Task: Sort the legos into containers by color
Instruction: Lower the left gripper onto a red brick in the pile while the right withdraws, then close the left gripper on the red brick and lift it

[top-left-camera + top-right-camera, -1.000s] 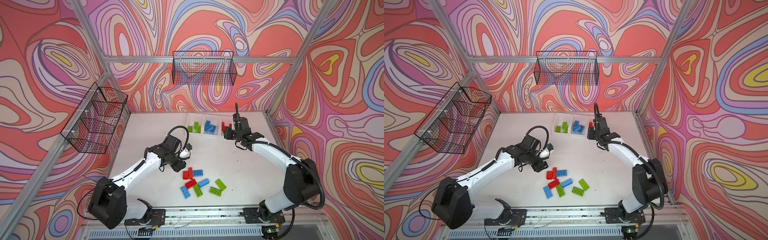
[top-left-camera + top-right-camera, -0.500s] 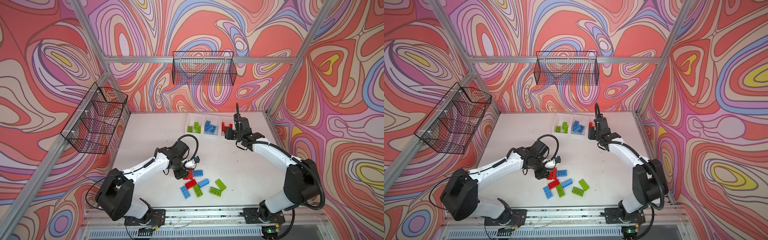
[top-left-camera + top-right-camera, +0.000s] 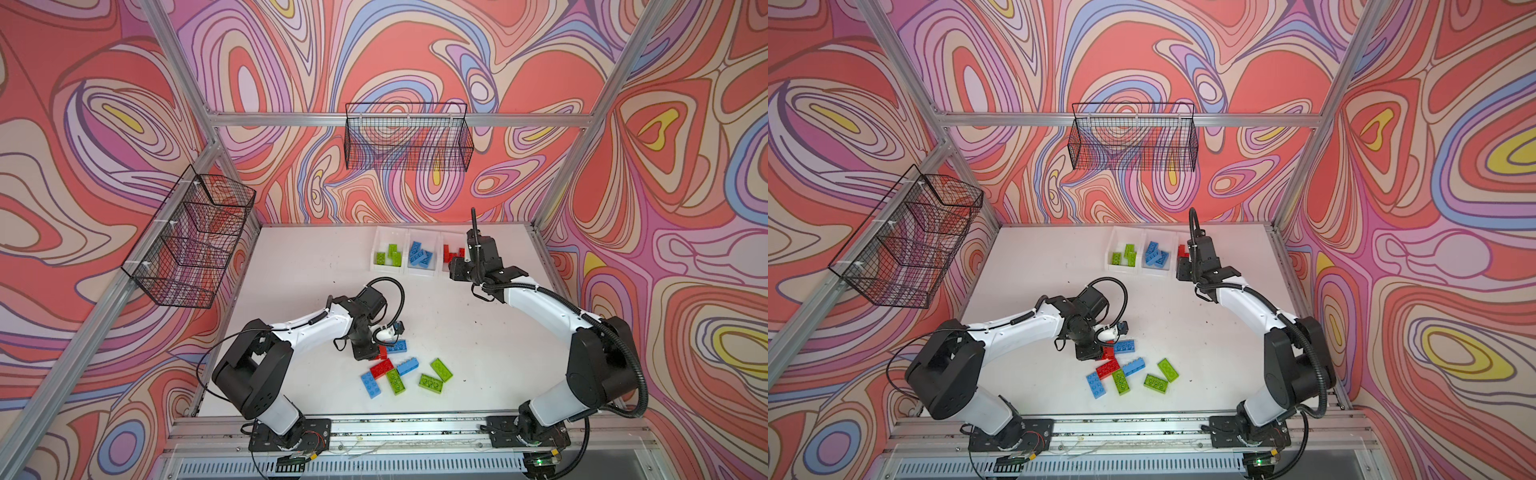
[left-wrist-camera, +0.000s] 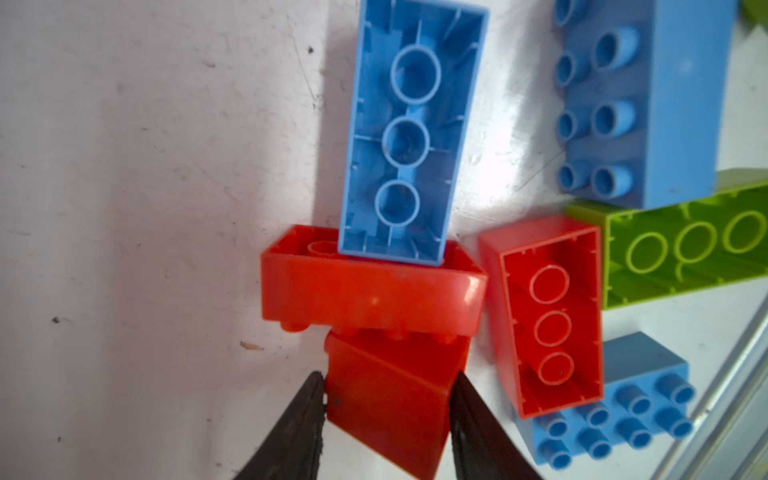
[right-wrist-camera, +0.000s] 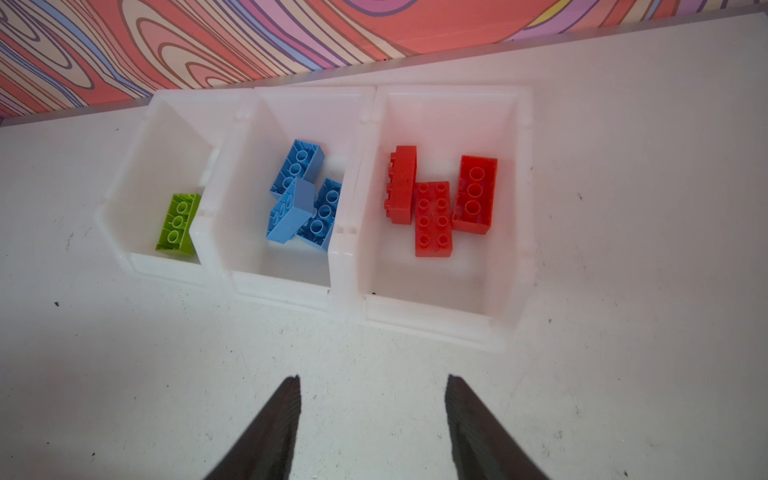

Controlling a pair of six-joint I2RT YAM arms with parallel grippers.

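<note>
The containers (image 5: 436, 324) are carried on the surface (image 3: 316, 266) just ahead of the right claw (image 5: 372, 379), which is spread and empty. The loose legos (image 3: 407, 367) are clustered beside the left claw (image 4: 387, 377), which is pinched across a tilted red brick (image 4: 386, 415), presumably for lifting.

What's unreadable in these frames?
- Left gripper: fingertips hidden under its wrist in both top views.
- Red lego it clamps: near end cut off by left wrist view's edge.
- Red container: partly covered by right arm in both top views.
- Green container: its wall hides most contents in right wrist view.
</note>
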